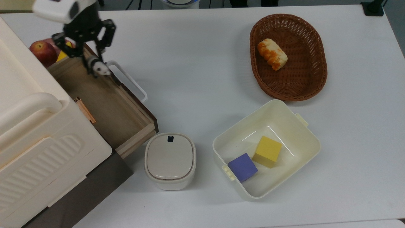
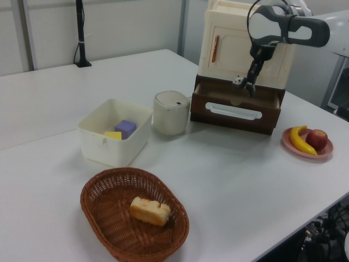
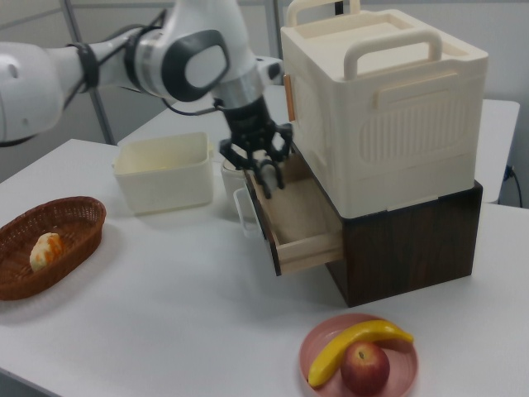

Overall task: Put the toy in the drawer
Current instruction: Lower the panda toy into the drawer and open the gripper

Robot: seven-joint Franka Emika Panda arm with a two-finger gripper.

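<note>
Top view: the pincer [image 1: 95,65] pinches the toy [image 1: 100,68] directly above the dark front panel of the open drawer [image 1: 104,104], beside its white handle [image 1: 128,79]; a release here could land the toy on the panel edge and tip it onto the bench [image 1: 202,63]. Left view: the toy [image 2: 239,81] hangs over the drawer [image 2: 235,105], above the tray. Right view: the pincer [image 3: 266,178] sits near the cabinet [image 3: 384,107], so descending further inward risks striking it.

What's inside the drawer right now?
The drawer shows bare wood inside; nothing lies on its floor. The toy hangs in the gripper above its front edge. The cabinet hides the drawer's rear part.
</note>
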